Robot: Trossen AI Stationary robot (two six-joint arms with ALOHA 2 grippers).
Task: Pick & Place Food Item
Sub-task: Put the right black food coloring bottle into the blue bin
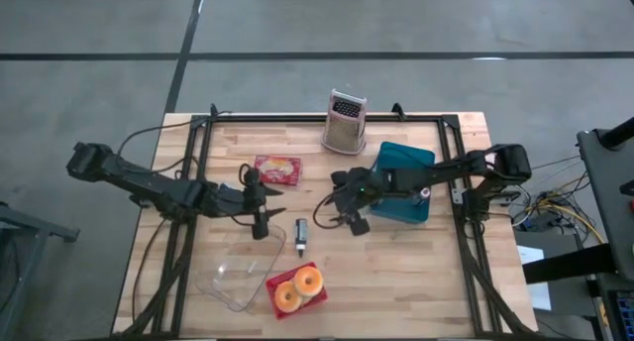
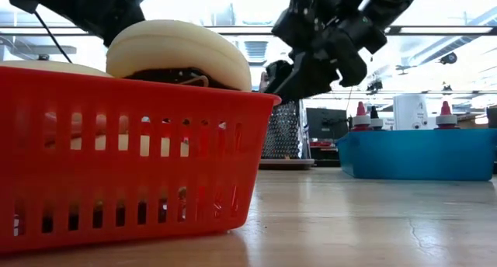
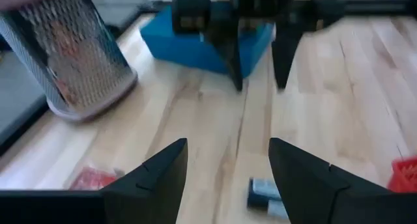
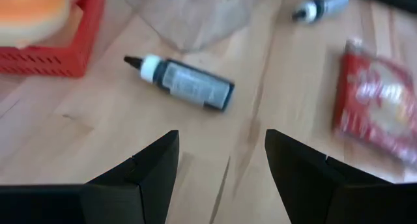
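A red basket (image 1: 296,289) with two ring donuts (image 1: 299,287) stands near the table's front edge; it fills the low view's left (image 2: 132,158). A red food packet (image 1: 277,170) lies flat at the table's middle left. A small dark bottle (image 1: 300,237) lies on its side between the two grippers. My left gripper (image 1: 264,214) is open and empty, above the table just left of the bottle (image 3: 267,198). My right gripper (image 1: 339,218) is open and empty, right of the bottle (image 4: 186,84), left of a blue bin (image 1: 401,182).
A clear plastic container (image 1: 243,272) sits left of the basket. A metal grater (image 1: 345,121) stands at the table's far edge. The blue bin holds several bottles (image 2: 404,116). Bare wood shows at the front right (image 1: 416,282).
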